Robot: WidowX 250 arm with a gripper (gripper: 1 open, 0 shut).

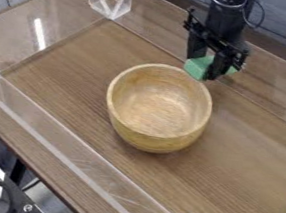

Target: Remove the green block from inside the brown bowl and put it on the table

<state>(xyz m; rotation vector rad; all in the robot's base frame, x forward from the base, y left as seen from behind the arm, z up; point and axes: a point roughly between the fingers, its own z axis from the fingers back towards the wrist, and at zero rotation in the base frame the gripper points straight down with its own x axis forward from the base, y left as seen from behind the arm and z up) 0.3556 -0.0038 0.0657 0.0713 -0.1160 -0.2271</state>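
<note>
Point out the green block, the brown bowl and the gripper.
green block [197,67], camera view, on its visible green face between the fingers.
brown bowl [153,140], camera view, on the front outer wall.
gripper [209,63], camera view, midway between its fingertips.

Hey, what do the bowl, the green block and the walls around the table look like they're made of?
The brown bowl looks like turned wood, light tan and matte, with grain showing inside. The green block, held in the hand, is plain matte green; painted wood or plastic, can't tell. The walls look like clear acrylic: see-through with bright glare streaks. The table shows a brown wood-grain plank pattern, possibly laminate.
</note>
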